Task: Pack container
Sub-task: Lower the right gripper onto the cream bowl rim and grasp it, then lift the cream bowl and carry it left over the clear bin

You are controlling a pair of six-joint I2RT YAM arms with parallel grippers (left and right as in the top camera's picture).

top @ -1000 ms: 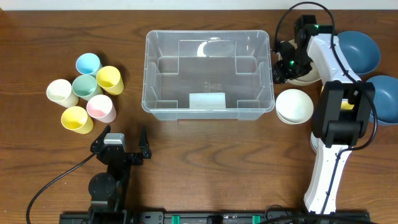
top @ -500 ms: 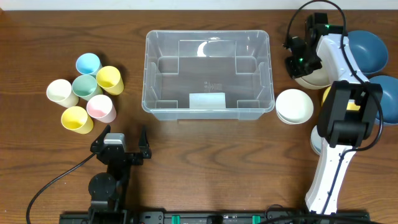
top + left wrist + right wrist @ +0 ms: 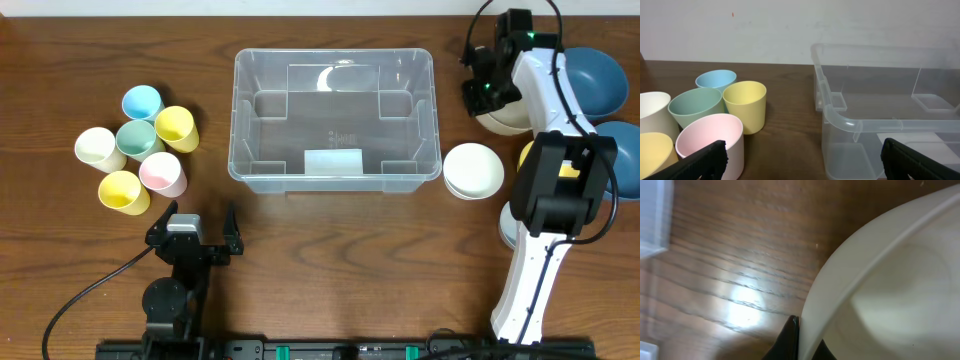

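Note:
The clear plastic container [image 3: 237, 120] stands open in the middle of the table, a white label on its floor. My right gripper [image 3: 482, 96] is to the right of it, shut on the rim of a cream bowl [image 3: 506, 120]. The right wrist view shows the thin bowl rim [image 3: 875, 275] pinched between the black fingertips [image 3: 790, 337] of the right gripper [image 3: 802, 347]. My left gripper [image 3: 197, 224] rests open near the front left. In its wrist view the left gripper [image 3: 810, 162] holds nothing and faces the container [image 3: 860, 122].
Several pastel cups [image 3: 140, 145] are clustered left of the container, the pink cup [image 3: 710, 140] nearest my left gripper. White bowls [image 3: 473, 170] are stacked right of the container. Blue bowls [image 3: 585, 80] sit at the far right, partly behind the right arm.
My right gripper has moved right and back, away from the container, and shut on the cream bowl's rim. The left arm has stayed still.

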